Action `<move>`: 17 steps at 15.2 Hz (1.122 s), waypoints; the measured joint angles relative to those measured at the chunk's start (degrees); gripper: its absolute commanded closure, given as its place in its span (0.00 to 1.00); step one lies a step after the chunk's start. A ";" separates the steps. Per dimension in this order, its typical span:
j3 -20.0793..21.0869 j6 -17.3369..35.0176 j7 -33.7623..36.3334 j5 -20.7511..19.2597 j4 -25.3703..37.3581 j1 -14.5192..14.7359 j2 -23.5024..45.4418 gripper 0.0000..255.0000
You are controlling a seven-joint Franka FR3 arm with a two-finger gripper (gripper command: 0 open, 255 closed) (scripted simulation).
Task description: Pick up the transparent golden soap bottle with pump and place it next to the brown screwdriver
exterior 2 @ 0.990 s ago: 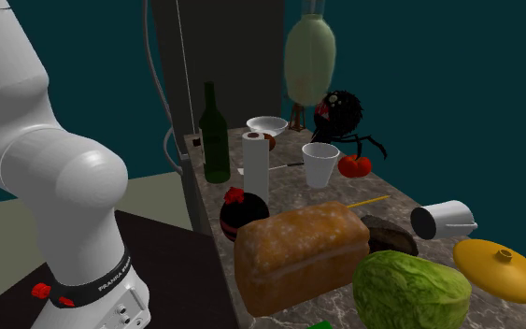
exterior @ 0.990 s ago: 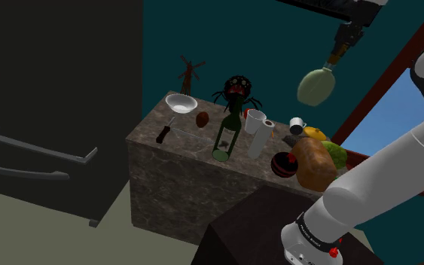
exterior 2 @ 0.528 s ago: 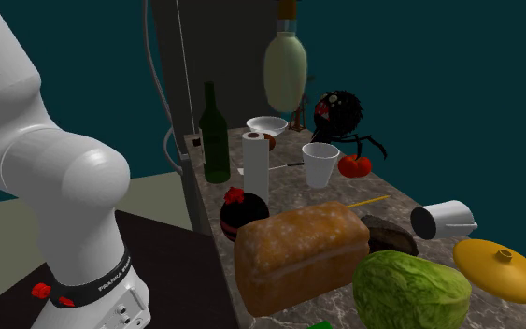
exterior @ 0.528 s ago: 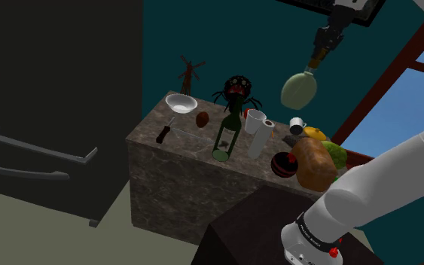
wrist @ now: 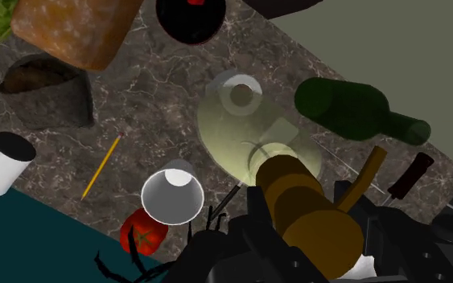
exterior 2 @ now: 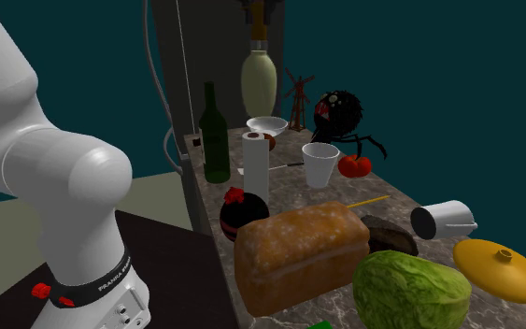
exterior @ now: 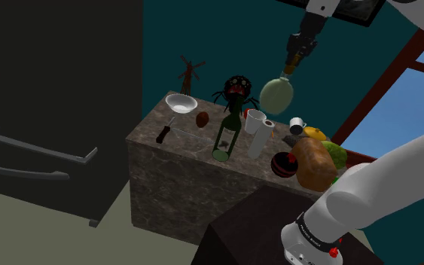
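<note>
One step is done and the second is in hand: the all-black gripper (exterior: 296, 59) is clamped on the brown-gold pump collar of the soap bottle (exterior: 276, 96). The bottle hangs clear in the air above the counter top (exterior: 191, 134), over its middle stretch near the far edge. This reads as the carry.

The brown screwdriver (exterior: 163, 135) lies along the counter top's edge on the shoulder view's left, between the white bowl (exterior: 181, 102) and the near corner, well apart from the bottle.

The next move, as I judge it, is a sweep toward that edge and then a straight descent onto the bare patch beside the screwdriver. It must stay high enough to pass the tall green wine bottle (exterior: 229, 128) and must set down short of the bowl.

The soap bottle's body is a rounded, flattened flask, pale yellow-green and see-through. In the wrist view the paper roll (wrist: 238, 95) shows through it. The collar is a stubby cylinder with a thin curved spout. The counter top looks like dark veined stone, smooth and level. The screwdriver has a dark brown handle and a slim shaft.
</note>
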 measured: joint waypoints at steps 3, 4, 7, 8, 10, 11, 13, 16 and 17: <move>2.27 3.24 3.70 0.85 -2.36 1.36 0.96 1.00; 3.05 4.08 4.96 1.13 -2.80 1.85 1.36 1.00; 5.26 6.55 8.55 1.86 -4.17 3.26 2.42 1.00; 5.83 7.44 9.51 2.19 -4.03 3.69 3.46 1.00; 7.06 8.88 11.59 2.51 -4.68 4.54 4.10 1.00; 7.72 10.00 12.67 2.79 -4.85 5.03 5.08 1.00; 8.86 11.61 14.58 3.27 -4.62 5.93 6.98 1.00; 10.69 14.02 17.73 3.77 -4.66 7.40 9.26 1.00; 11.29 14.69 18.78 3.90 -4.46 7.90 10.10 1.00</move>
